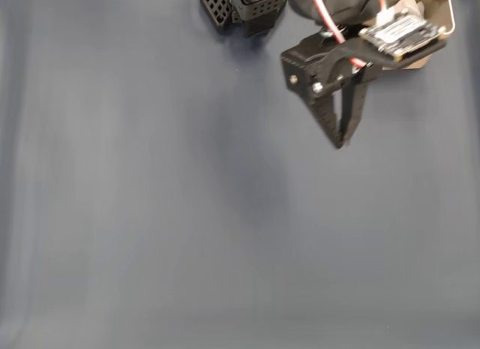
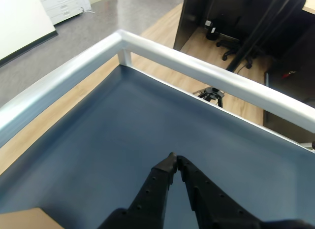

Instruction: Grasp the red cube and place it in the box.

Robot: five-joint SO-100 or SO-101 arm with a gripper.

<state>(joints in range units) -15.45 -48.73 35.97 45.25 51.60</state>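
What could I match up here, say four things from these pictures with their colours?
Things:
1. gripper
2. table mat
3. rail round the table edge
4. box

Colours:
A. beige
B. black
C. silvery white
D. dark blue-grey

Pairs: 1-B, 2-D, 3-C, 4-A

The gripper also shows in the fixed view, hanging over the bare mat, jaws together with nothing between them. The box peeks out at the top right corner of that view, behind the arm.
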